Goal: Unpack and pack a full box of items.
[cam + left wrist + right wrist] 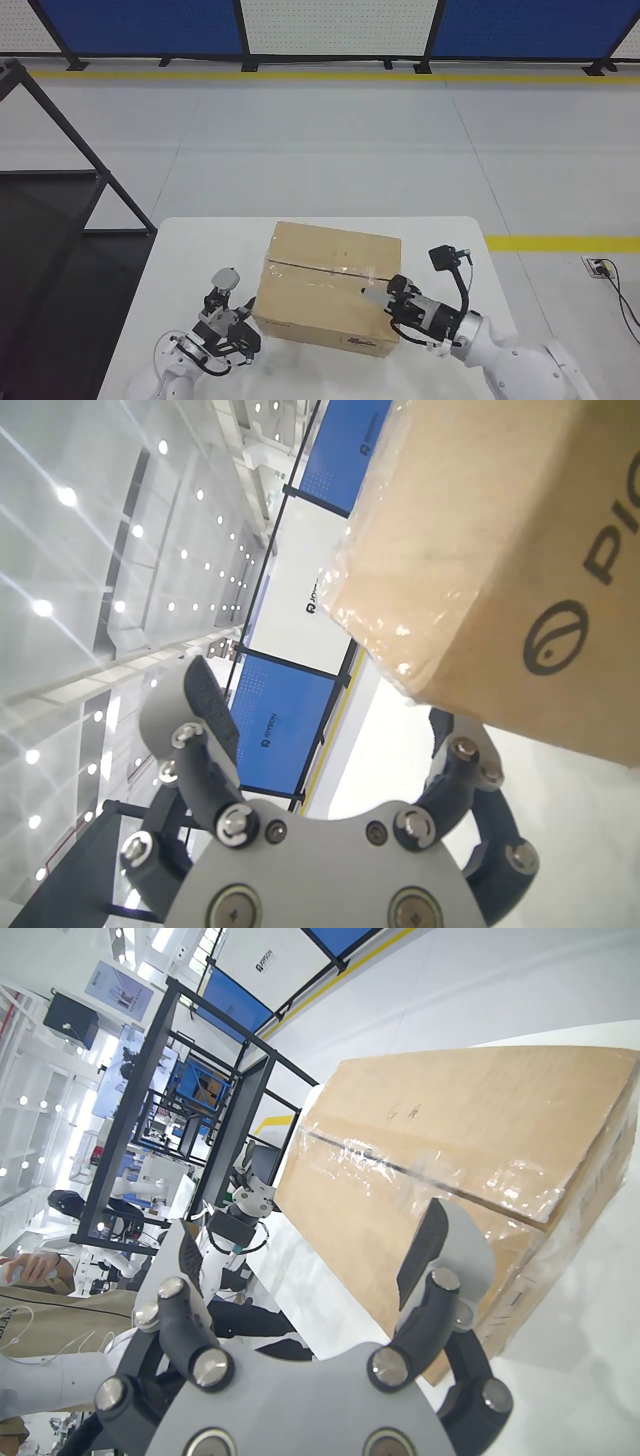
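Table (180,260) holds taped box (330,285) between left claw (325,710) and right claw (307,1233).

The top view looks down from overhead, with the box (330,290) on the table (190,250) at lower centre. Left wrist view — low, close against the box, tilted ceilingward. Right wrist view faces across the box toward the left gripper (246,1160) — all three share the box.

Matt cardboard box (328,290), glossy tape (400,1168).
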Tool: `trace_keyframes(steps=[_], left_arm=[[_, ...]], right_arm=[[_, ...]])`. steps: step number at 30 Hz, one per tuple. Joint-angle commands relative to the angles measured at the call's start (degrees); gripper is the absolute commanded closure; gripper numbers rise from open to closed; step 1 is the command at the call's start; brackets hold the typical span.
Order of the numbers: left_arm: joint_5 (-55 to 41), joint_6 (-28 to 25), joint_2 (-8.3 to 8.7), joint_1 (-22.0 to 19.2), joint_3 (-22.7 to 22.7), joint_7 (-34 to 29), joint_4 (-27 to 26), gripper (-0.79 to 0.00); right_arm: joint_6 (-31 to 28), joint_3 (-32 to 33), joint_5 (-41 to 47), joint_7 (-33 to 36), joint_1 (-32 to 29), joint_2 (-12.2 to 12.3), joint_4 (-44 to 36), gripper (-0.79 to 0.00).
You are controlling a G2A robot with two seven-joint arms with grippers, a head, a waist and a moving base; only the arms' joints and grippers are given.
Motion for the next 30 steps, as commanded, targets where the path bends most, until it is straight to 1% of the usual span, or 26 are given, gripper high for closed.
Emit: trace_keyframes(steps=[1,5,9,11,14,17,19,20,24,25,27,30], left_arm=[[0.1,-0.1,0.11,0.7,0.1,0.4,-0.6,-0.785],[0.6,-0.3,0.32,1.8,0.6,1.0,-1.5,-0.785],[0.8,-0.4,0.59,2.9,0.6,2.0,-2.4,-0.785],[-0.1,0.7,0.69,3.4,-0.2,1.6,-3.2,-0.785],[-4.1,3.4,0.71,4.2,-2.2,0.3,-4.9,-0.785],[-11.5,6.6,0.57,5.6,-4.1,1.5,-7.0,-0.785],[-17.5,7.3,0.49,6.5,-5.5,3.0,-8.1,-0.785],[-20.2,6.8,0.46,6.8,-6.0,3.2,-8.4,-0.785],[-20.2,6.8,0.46,6.8,-6.0,3.2,-8.4,-0.785],[-20.2,6.8,0.46,6.8,-6.0,3.2,-8.4,-0.785],[-20.2,6.8,0.46,6.8,-6.0,3.2,-8.4,-0.785],[-20.3,6.7,0.46,6.9,-6.0,3.1,-8.5,-0.785]], right_arm=[[1.5,-1.2,-2.0,1.2,0.9,0.0,0.2,-0.785],[4.7,-3.2,-4.5,1.8,2.6,-0.2,0.3,-0.785],[5.2,-3.9,-6.0,1.2,2.9,-0.3,0.0,-0.785],[4.9,-3.8,-6.6,0.5,2.6,-0.3,-0.5,-0.785],[5.4,-3.1,-6.0,-1.6,1.7,-0.4,-1.2,-0.785],[5.8,-2.9,-5.6,-2.2,1.5,-0.5,-1.3,-0.785],[5.8,-2.9,-5.6,-2.2,1.5,-0.5,-1.3,-0.785],[5.8,-2.9,-5.6,-2.2,1.5,-0.5,-1.3,-0.785],[5.8,-2.9,-5.6,-2.2,1.5,-0.5,-1.3,-0.785],[5.6,-2.8,-6.3,-3.1,1.4,-0.5,-1.5,-0.785],[4.5,-3.5,-11.0,-5.4,0.5,-0.4,-2.9,-0.785],[7.5,-5.0,-23.2,-8.1,-0.8,-0.2,-6.0,-0.785]])
